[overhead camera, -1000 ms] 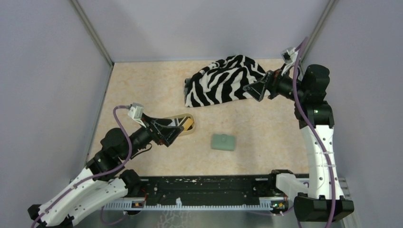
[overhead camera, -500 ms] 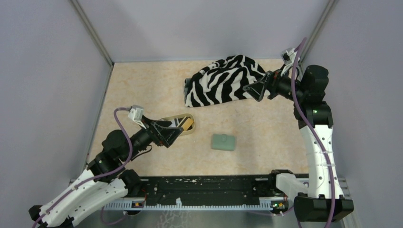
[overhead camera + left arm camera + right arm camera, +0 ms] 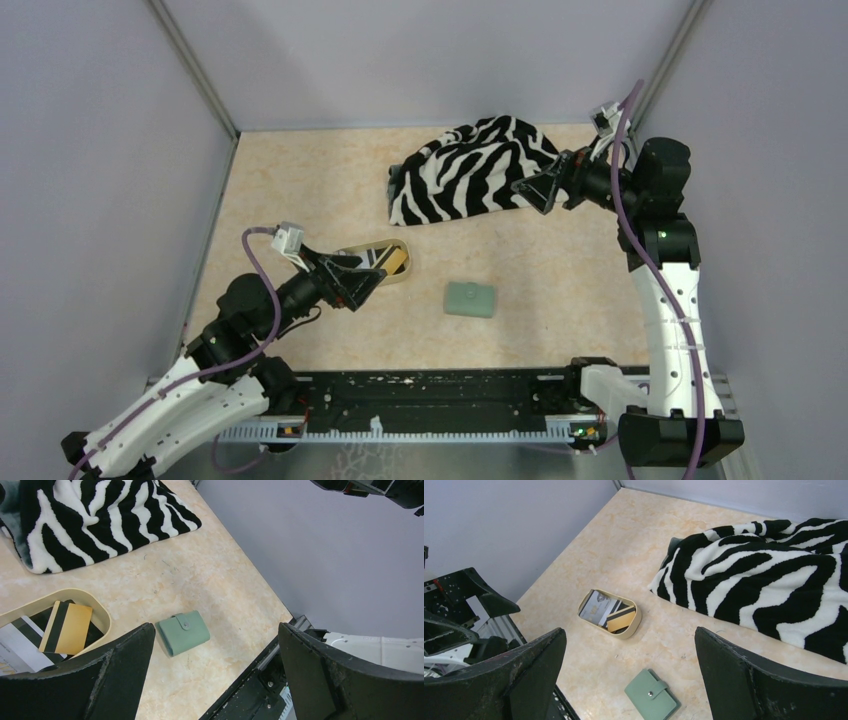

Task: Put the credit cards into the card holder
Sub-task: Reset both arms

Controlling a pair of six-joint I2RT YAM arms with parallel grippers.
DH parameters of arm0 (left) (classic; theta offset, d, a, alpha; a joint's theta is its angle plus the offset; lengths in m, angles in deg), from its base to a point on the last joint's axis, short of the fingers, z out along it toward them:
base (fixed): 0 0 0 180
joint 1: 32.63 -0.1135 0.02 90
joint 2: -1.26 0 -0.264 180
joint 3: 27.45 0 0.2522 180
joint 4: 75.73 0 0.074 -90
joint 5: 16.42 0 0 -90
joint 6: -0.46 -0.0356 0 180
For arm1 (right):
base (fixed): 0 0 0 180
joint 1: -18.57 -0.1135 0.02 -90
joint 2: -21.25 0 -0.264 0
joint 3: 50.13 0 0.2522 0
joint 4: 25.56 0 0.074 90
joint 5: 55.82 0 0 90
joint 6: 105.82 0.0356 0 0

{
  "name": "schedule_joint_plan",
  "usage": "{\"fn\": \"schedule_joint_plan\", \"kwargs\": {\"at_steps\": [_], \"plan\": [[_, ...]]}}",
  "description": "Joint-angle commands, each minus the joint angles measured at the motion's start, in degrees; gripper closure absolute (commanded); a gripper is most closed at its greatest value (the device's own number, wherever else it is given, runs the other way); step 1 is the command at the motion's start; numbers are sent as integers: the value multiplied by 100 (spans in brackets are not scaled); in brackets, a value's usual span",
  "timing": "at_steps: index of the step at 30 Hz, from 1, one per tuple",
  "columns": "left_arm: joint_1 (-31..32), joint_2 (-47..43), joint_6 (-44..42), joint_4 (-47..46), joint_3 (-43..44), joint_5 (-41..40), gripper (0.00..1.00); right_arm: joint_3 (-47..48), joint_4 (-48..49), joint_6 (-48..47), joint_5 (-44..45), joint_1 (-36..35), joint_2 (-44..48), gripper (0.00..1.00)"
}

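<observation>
Both grippers stand with their jaws spread as wide as I see them go, and neither holds anything. On my left wrist feed the left gripper (image 3: 216,628) hangs above the table (image 3: 320,180), and its two dark fingers (image 3: 115,675) frame the view without touching a thing. From the overhead camera it hovers over the left end of the tan oval tray (image 3: 631,630). The right gripper (image 3: 530,195) hovers at the right edge of the zebra-striped cloth (image 3: 470,170), equally empty. No fingertip brushes the pile of the cloth.

The card holder (image 3: 470,299) lies flat on the table and folded shut, with its small snap tab fastened across the front. It is sage green with rounded corners. It sits just right of the tray but apart from it, nearer the arm bases than the cloth and well clear of it.

The credit cards (image 3: 66,627) lie inside the tray. A yellow-orange one with a dark stripe rests on top of darker cards, and a pale printed one lies beside them. I cannot count the stack.
</observation>
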Motion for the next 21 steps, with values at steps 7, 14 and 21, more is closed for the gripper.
{"fn": "schedule_joint_plan", "kwargs": {"at_steps": [7, 14, 21], "plan": [[3, -63, 32, -186, -77, -51, 1, 17, 219, -82, 68, 55, 100, 2], [3, -64, 32, -218, -112, -63, 2, 6, 216, -109, 97, 60, 89, 1], [3, -55, 40, -247, -152, -72, 2, 11, 226, -117, 98, 55, 75, 2]]}}
